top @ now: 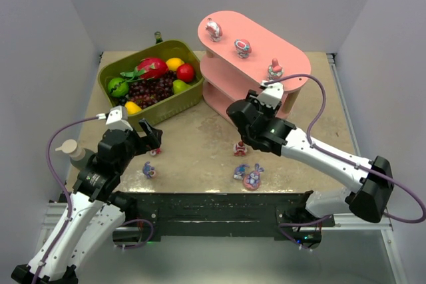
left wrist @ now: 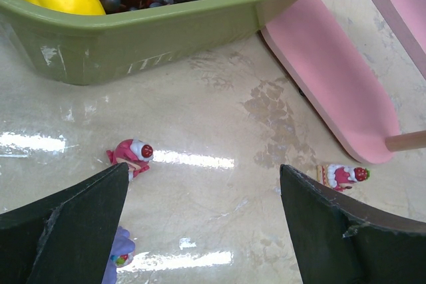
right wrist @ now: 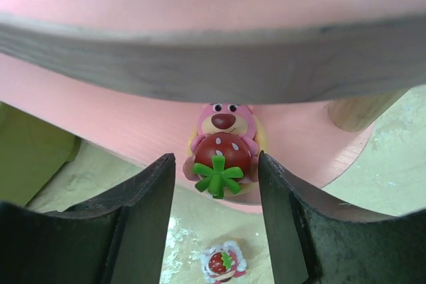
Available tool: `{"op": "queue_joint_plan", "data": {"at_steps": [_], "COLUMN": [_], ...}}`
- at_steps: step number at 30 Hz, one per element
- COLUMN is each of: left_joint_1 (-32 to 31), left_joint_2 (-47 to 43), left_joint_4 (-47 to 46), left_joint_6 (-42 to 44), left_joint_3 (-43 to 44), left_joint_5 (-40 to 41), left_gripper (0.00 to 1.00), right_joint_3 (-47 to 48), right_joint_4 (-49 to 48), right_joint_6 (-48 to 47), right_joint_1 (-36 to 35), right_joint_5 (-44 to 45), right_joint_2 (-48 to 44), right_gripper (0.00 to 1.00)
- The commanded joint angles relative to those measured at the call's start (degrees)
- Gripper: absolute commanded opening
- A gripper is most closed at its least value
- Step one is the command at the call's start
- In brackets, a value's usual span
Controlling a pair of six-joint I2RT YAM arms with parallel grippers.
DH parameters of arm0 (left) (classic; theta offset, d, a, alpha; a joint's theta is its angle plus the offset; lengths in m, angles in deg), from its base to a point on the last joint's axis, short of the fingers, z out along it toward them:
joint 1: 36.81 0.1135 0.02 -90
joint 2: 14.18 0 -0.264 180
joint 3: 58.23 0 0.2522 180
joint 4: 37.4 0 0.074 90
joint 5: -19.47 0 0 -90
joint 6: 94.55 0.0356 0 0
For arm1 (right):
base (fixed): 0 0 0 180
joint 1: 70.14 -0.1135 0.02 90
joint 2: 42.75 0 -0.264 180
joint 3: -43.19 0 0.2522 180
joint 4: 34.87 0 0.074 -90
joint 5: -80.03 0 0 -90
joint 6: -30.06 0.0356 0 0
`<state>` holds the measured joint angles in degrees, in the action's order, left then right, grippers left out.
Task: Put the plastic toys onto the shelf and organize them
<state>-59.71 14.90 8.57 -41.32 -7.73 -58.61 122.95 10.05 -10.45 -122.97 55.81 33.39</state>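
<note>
Right fingers point(right wrist: 143, 224) are standing parted either side of the upright bear toy point(right wrist: 223, 154), apparently not gripping it, sitting straight ahead on a lower board of the shelf point(right wrist: 100, 118); left fingers point(left wrist: 66, 224) are gaping empty.

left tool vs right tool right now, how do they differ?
Left tool gapes wide; right tool stands narrower. Left tool hangs over the beige table beside the olive-green plastic basket, nothing between its fingers; right tool reaches under a board of the pink three-tier shelf, flanking a pink plastic bear figurine hugging a strawberry that stands at a lower board's edge. Shared: black two-finger tools, both open.
</note>
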Motion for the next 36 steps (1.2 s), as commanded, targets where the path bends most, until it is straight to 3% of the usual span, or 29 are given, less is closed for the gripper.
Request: {"op": "queue_joint_plan", "data": {"at_steps": [1,9,18,21,25,26,29,36], "left_joint_1": [0.2,0.2,0.2,0.2,0.2,0.2,0.2,0.1], "left_joint_2": [-0.1,-0.2,-0.3,-0.1,0.2,0.3,0.3,0.0], "left_joint_4": [-2.1,-2.1,-2.8,-2.6,-2.6,-2.6,-2.6,-2.5], "left_joint_6": [1.4,1.2,1.6,1.6,1.5,1.5,1.4,1.7], "left_joint_3": [-0.3,-0.4,-0.7,-0.7,-0.7,-0.5,-0.6,-0.5], "left_joint_5": [-0.5,-0.4,-1.3,-1.3,-1.1,-1.1,-1.1,-1.2], "left_gripper": [0.99,1.0,1.0,0.99,1.0,1.0,1.0,1.0], "right_joint_3": [-0.5,-4.2,-10.1,-14.4,-17.1,-17.5,-17.3,-17.4], "right_joint_4": [-5.0,-8.6,-9.8,-10.5,-10.2,-9.8,-8.0,-11.0], "right_joint_6": [-1.0,-5.7,-8.7,-9.0,-9.5,-9.2,-7.7,-8.0], "right_joint_1": [0.2,0.2,0.2,0.2,0.2,0.3,0.7,3.1], "right_joint_5": [-0.6,-5.3,-11.5,-10.2,-9.1,-8.5,-8.4,-10.3], "right_joint_2": [-4.2,-10.3,-19.8,-25.0,-28.6,-28.7,-27.4,-21.7], "right_gripper": [0.59,0.65,0.6,0.55,0.41,0.32,0.19,0.01]}}
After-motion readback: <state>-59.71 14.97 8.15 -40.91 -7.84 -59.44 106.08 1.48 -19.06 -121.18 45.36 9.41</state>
